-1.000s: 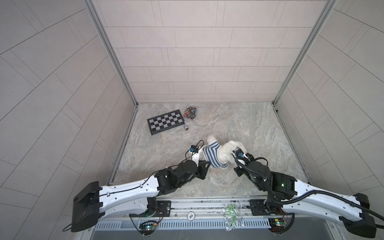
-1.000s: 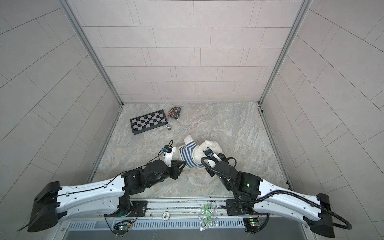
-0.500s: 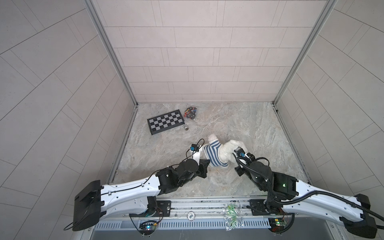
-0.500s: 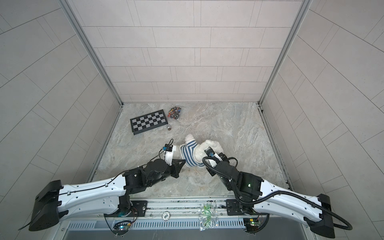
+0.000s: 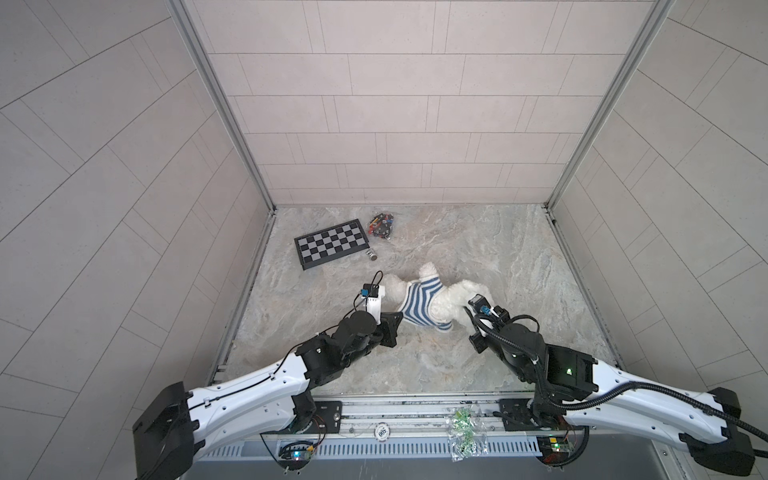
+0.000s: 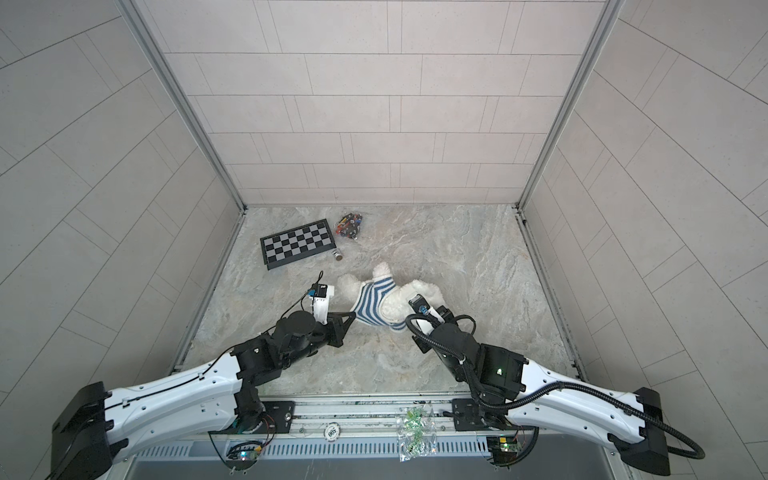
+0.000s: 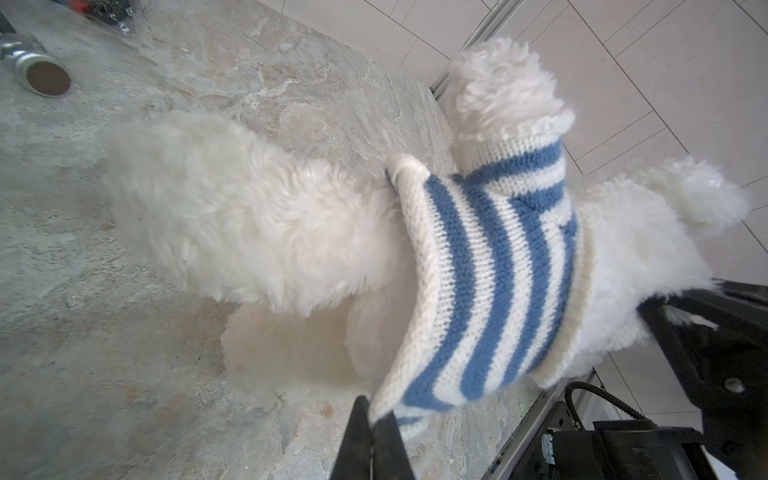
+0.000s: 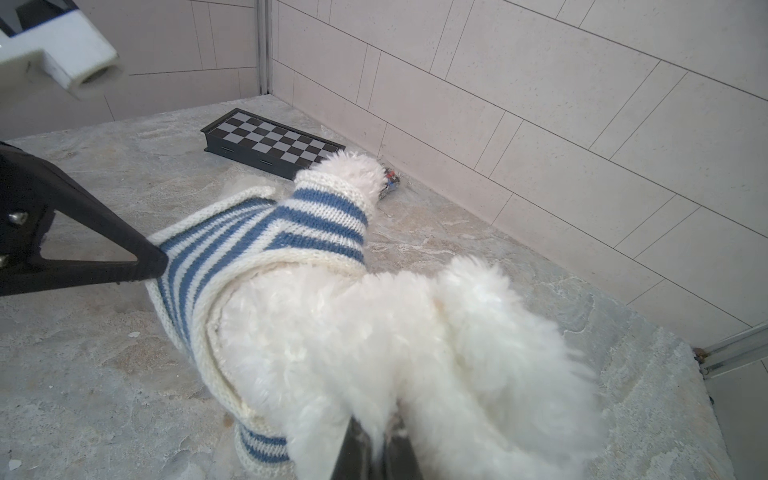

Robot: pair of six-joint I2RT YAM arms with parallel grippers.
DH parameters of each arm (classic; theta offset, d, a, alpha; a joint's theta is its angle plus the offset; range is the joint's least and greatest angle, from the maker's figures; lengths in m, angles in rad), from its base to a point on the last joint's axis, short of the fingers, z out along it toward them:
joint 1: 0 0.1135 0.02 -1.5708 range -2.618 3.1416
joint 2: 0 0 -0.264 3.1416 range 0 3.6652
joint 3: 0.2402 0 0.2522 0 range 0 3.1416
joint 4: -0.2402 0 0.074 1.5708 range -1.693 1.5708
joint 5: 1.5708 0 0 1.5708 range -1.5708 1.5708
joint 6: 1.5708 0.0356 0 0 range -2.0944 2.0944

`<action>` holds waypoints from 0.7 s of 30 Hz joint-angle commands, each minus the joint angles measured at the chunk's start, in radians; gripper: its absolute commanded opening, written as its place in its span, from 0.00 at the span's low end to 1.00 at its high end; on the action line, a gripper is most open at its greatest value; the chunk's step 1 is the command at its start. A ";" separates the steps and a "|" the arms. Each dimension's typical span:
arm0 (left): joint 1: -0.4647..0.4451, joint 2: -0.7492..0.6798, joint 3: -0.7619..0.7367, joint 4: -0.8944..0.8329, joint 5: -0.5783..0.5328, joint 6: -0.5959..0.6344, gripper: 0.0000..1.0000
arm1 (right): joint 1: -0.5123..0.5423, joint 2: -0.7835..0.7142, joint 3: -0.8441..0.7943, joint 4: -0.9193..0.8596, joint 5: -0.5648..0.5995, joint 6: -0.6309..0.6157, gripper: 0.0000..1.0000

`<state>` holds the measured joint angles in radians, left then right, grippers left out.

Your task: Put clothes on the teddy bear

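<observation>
mid-tabletop [image 5: 478, 249], stretched lengthwise between the two arms: the bear [image 5: 455, 297], head end toward the right arm, legs toward the left. cannot tell whether resting on the surface or lifted a little off it. pulled over its torso, a blue-and-white striped shirt [image 5: 419, 301], one fluffy arm poking out through a sleeve toward the back wall, legs sticking out past the hem.

clenched on the shirt's hem: the left end effector [image 7: 372, 415], a corner of knit pinched between its black fingers and stretched toward it. clamped tight in white fur at the head end: the right end effector [image 8: 376, 436]; cannot tell exactly which part of the bear.

toward the back left corner, a closed chessboard [image 5: 331, 243] case, contents hidden. just beside its far right corner, a clear bag [image 5: 382, 224] holding small coloured pieces, too small to tell apart. near both, a small metal cylinder [image 5: 371, 254] lying on its side. on the front rail, a second bag [image 5: 461, 432], clear, with green bits inside.
</observation>
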<state>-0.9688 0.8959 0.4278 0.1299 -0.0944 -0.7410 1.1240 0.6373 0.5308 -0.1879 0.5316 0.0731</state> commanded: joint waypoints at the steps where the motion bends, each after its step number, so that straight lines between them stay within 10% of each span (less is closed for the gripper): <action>1: 0.015 0.021 0.014 -0.058 -0.012 0.054 0.00 | -0.003 -0.010 0.040 0.048 0.064 0.023 0.00; 10: -0.055 0.024 0.029 0.064 0.030 0.128 0.26 | -0.003 0.037 0.079 0.027 0.072 0.056 0.00; 21: -0.214 0.082 -0.072 0.302 -0.091 0.082 0.33 | -0.003 0.080 0.140 -0.015 0.093 0.092 0.00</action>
<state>-1.1671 0.9447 0.3653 0.3382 -0.1352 -0.6426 1.1229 0.7246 0.6376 -0.2153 0.5930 0.1360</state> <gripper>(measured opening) 0.326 0.063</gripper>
